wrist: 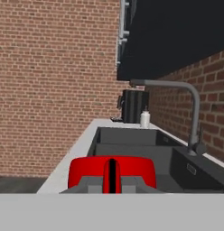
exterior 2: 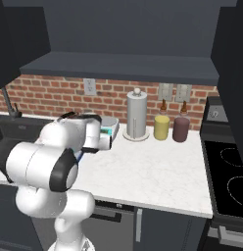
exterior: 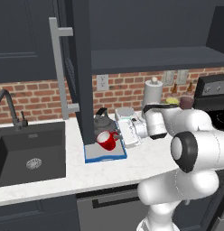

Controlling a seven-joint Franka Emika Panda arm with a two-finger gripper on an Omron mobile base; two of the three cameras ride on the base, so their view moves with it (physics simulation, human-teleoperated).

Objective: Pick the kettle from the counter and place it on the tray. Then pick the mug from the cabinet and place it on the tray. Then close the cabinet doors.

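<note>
One pincer [wrist: 112, 186] clamped narrow on the red mug [exterior: 106, 140], mug handle at its tips; mug tilted just above the blue-rimmed tray [exterior: 105, 155], kettle [exterior: 102, 122] on tray directly behind mug; sink [wrist: 145, 149] and faucet [wrist: 186, 97] ahead of pincer; open cabinet door [exterior: 80, 67] beside mug

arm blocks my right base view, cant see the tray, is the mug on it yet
Observer: In the left base view the mug is tilted over the tray; I can't tell whether they touch.
Operator: is the tool holding it
Observer: Yes, the hand view shows the tool shut on the mug's handle.
Operator: and the kettle
Observer: The kettle sits at the tray's far end, just behind the mug.
</note>
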